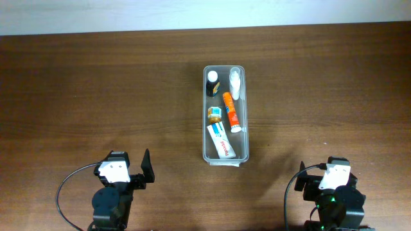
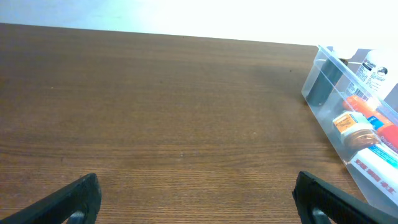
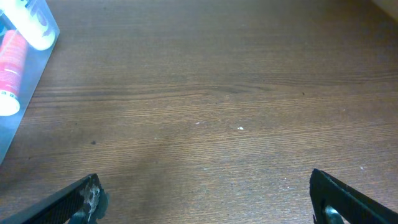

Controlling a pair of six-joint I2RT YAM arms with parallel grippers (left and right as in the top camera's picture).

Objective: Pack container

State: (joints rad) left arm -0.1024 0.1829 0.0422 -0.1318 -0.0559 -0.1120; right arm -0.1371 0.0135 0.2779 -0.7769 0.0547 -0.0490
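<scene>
Overhead, the container (image 1: 205, 122) sits between and beyond both arms' parted, empty jaws.

Container (image 1: 205, 122): long clear plastic bin with rounded corners and a rim.
Pose: upright, top open, long axis running from near edge to far edge.
Place: on the counter (image 1: 96, 96), about the middle.
Far end: dark bottle (image 1: 212, 83) beside white bottle (image 1: 236, 85).
Middle: orange tube (image 1: 231, 110) beside jar (image 1: 214, 114).
Near end: white-blue tube (image 1: 221, 141), lying flat.
</scene>
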